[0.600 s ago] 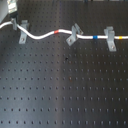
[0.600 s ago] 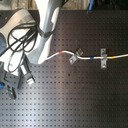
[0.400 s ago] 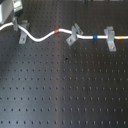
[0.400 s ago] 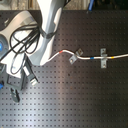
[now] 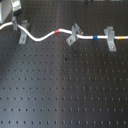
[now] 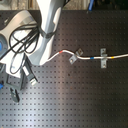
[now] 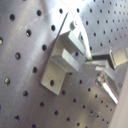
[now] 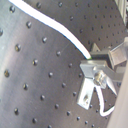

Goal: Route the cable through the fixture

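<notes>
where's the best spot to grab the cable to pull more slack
Probably the free wavy stretch of the cable, between the gripper and the left bracket in the first exterior view. It hangs above the breadboard, so come from above, fingers straddling it crosswise.

arm [image 6: 47, 25]: reached down toward second exterior view's left | gripper [image 6: 22, 75]: low over board, jaw state unclear

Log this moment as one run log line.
cable through two clips | gripper shut on cable left of clips | red band before left clip
</notes>
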